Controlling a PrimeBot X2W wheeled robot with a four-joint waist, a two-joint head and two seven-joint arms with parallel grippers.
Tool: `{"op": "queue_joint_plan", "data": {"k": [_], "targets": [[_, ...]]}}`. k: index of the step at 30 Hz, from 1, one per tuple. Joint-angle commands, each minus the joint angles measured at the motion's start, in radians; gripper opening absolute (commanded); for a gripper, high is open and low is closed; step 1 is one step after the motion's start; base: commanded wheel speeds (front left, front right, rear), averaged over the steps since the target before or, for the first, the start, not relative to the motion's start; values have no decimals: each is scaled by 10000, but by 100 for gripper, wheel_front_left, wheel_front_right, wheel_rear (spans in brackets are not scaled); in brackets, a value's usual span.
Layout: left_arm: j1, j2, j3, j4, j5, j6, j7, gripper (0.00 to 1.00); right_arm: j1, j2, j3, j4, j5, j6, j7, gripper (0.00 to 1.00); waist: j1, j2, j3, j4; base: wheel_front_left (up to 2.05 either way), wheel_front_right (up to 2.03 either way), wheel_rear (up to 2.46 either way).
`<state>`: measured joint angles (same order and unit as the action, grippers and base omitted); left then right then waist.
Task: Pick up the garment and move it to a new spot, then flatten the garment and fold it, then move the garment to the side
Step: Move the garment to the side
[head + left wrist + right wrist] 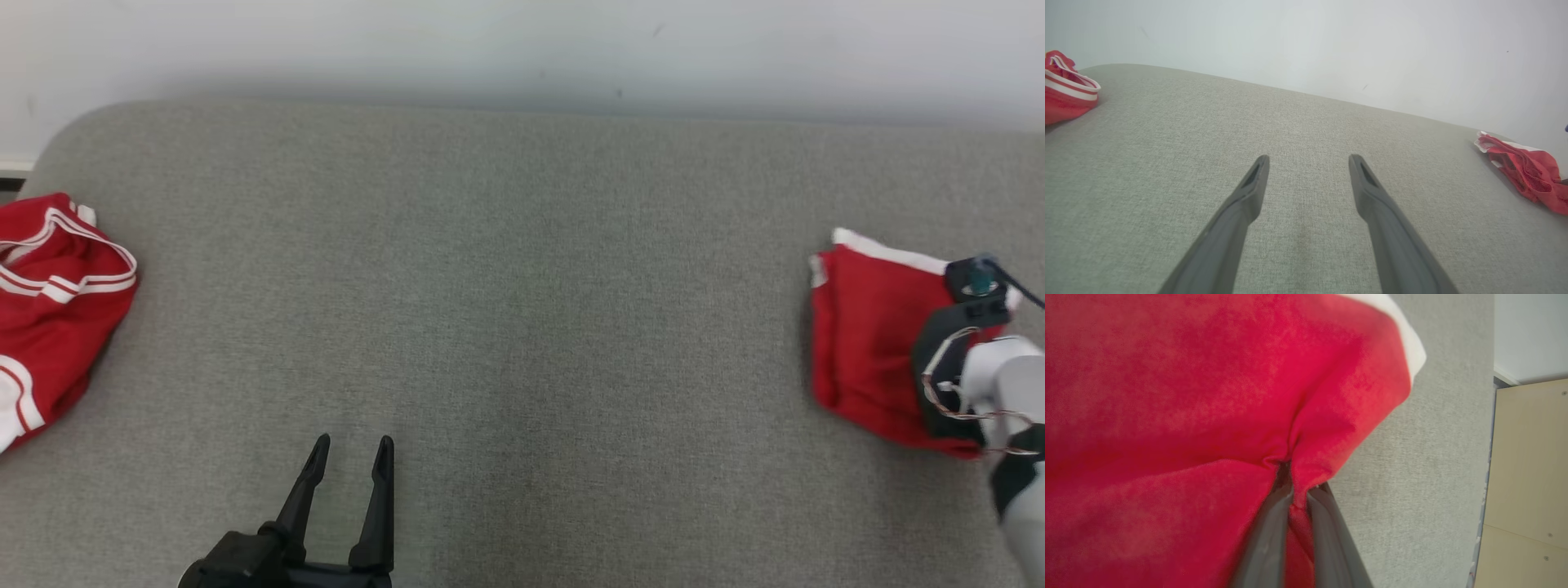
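The garment (865,343) is a folded red cloth with a white edge, lying at the far right of the grey padded surface (522,286). My right gripper (939,367) sits on its right side. In the right wrist view the two fingers of the right gripper (1298,486) are shut on a pinched fold of the red garment (1208,396). My left gripper (353,449) stands open near the front edge, left of centre, with nothing between its fingers. The left wrist view shows the left gripper (1309,163) over bare fabric and the garment (1531,175) far to its right.
A second red garment (49,310) with white stripes lies at the surface's left edge, also visible as a striped red heap (1065,94). A pale wall runs behind the surface. A beige panel (1527,477) lies beyond the right edge.
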<state>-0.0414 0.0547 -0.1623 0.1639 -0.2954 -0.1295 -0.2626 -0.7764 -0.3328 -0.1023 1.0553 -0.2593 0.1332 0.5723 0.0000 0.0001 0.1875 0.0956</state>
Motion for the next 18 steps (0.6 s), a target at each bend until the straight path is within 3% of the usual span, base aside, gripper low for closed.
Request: {"op": "queue_joint_plan", "data": {"k": [1,10,18], "targets": [[-117,41,-29,-73,9,-14,-30,100,360,-477,362,93,185,-47,148,0,0,-1,309,-147,0,0,0],[-465,230,-277,-229,-85,-14,-30,100,363,-3052,3034,-917,1616,-40,-108,0,0,-1,926,4,0,0,0],[-619,362,-432,-255,-121,-13,-30,100,687,-4786,3459,-2211,2222,-40,-843,0,0,-1,1209,173,0,0,0]]}}
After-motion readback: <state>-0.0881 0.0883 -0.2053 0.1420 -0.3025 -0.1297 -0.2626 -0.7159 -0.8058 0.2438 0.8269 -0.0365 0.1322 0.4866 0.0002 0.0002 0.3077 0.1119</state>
